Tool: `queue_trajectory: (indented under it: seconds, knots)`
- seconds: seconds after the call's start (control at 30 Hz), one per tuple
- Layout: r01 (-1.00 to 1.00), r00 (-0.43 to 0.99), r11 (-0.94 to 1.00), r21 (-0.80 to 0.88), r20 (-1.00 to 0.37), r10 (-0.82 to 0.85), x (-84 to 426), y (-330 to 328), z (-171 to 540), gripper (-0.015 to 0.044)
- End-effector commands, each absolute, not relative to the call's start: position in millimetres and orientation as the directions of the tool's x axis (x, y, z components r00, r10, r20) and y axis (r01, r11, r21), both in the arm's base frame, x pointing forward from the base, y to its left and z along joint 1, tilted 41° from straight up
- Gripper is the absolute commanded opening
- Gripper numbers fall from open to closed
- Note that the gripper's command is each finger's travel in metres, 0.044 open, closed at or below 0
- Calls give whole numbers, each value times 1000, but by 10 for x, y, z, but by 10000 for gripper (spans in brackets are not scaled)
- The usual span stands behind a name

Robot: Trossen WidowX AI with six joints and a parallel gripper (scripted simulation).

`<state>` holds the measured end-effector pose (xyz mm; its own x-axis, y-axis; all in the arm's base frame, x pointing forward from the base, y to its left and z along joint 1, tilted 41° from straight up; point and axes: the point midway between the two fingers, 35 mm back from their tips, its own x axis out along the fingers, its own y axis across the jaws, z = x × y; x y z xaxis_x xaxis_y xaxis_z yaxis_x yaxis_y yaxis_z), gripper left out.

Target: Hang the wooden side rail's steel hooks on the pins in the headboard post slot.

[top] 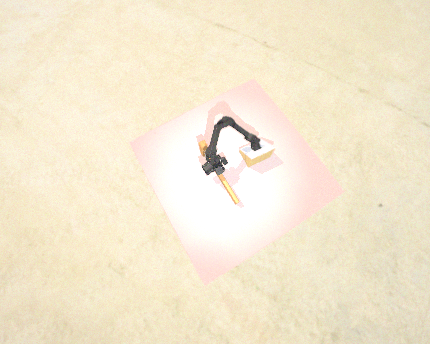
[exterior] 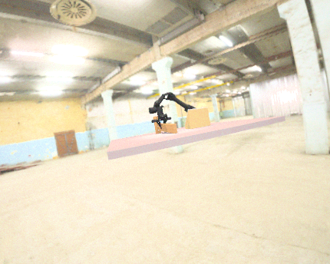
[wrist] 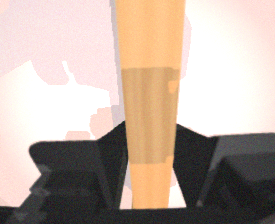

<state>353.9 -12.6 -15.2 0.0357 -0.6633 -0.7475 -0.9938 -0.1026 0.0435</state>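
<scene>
The wooden side rail (top: 229,190) (exterior: 169,128) (wrist: 150,40) is a long orange-tan bar. My gripper (top: 218,171) (wrist: 145,121) is shut on it, with one dark finger on each side in the wrist view. The rail runs from under the gripper toward the lower right in the top view. The headboard post (top: 202,146) (exterior: 156,127) stands just beyond the gripper, at the rail's other end, partly covered by the arm. The steel hooks, the slot and the pins cannot be made out. Whether the hooks touch the pins, and whether the far end touches the table, I cannot tell.
The pink table (top: 206,270) (exterior: 143,148) bears everything. The arm's base stands on a tapered wooden block (top: 259,159) (exterior: 197,118), to the right of the rail and post in the top and exterior views. The arm arches from it over to the gripper.
</scene>
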Motion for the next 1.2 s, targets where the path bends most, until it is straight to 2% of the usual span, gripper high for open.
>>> queue_trajectory:
  seconds: [0.0,1.17]
  knots:
    - [-994,46,-108,33,-753,-656,3559,-83,-114,0]
    - [-994,46,-108,33,-753,-656,3572,-104,-97,0]
